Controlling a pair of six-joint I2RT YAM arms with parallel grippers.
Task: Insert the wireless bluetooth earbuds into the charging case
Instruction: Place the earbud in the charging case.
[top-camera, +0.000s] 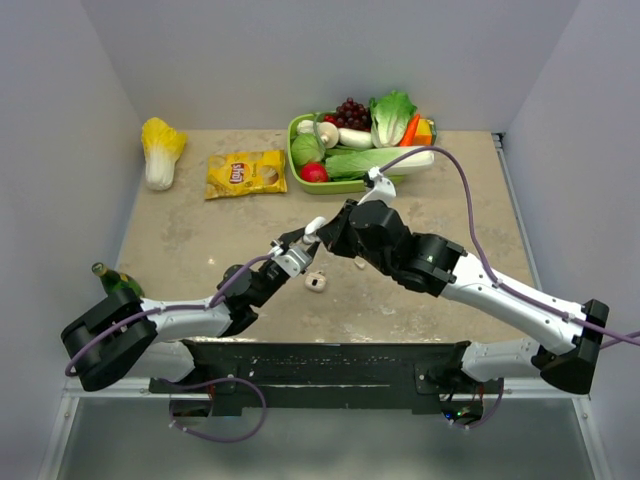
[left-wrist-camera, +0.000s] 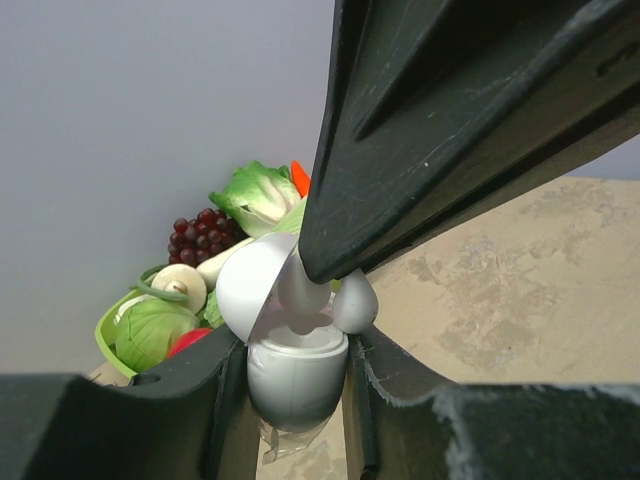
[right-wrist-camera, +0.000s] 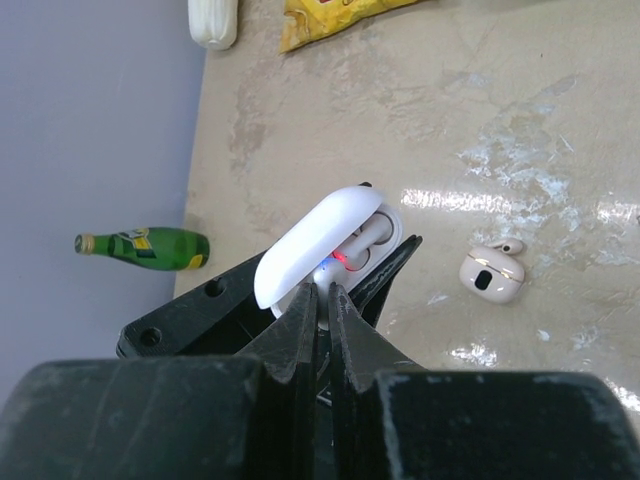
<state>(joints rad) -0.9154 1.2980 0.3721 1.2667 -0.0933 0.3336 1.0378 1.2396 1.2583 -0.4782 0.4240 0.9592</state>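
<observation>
left hand (left-wrist-camera: 295, 352) clenches the open charging case (left-wrist-camera: 296, 382), held upright in its grip.

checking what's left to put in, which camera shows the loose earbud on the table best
The right wrist view: the loose earbud lies close and unblocked on the table, right of the open case. The top view shows the earbud only as a small pale speck. The left wrist view does not show it.
</observation>
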